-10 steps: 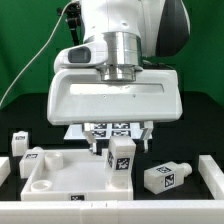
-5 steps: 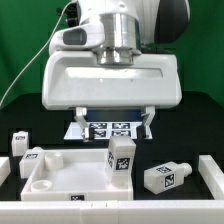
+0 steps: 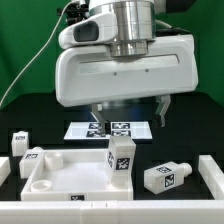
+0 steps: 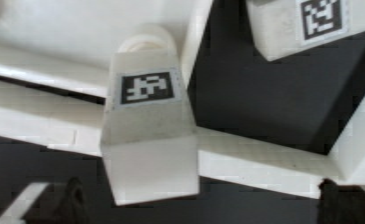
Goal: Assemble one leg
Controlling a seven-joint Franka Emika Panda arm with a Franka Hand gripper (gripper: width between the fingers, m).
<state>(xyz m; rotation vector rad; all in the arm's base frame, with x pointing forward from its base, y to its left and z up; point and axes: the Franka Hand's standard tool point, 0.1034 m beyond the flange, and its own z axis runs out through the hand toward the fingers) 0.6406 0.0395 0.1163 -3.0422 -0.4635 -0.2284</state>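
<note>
We see the gripper point(image 3: 130, 114) hanging high over the black table point(image 3: 190, 140), its jaws spread wide with nothing between them. The leg point(image 3: 121, 157) stands upright well below the jaws and clear of them, a touch toward the exterior view's left of their midline, its base on the large white tray-shaped piece point(image 3: 60, 178). In the wrist view we look down along the leg point(image 4: 152, 120), with one tag mark on the face turned to us; neither jaw touches it. A second tagged post point(image 3: 165, 177) lies on its side below the jaws and off to the exterior view's right, apart from the leg. A tagged white block point(image 4: 309, 22) shows at the edge of the wrist view, and we cannot tell which post it is. The marker board point(image 3: 110, 128) lies flat on the table beneath the jaws, behind the leg. A small tagged post point(image 3: 19, 143) sits far out to the exterior view's left of the jaws
</note>
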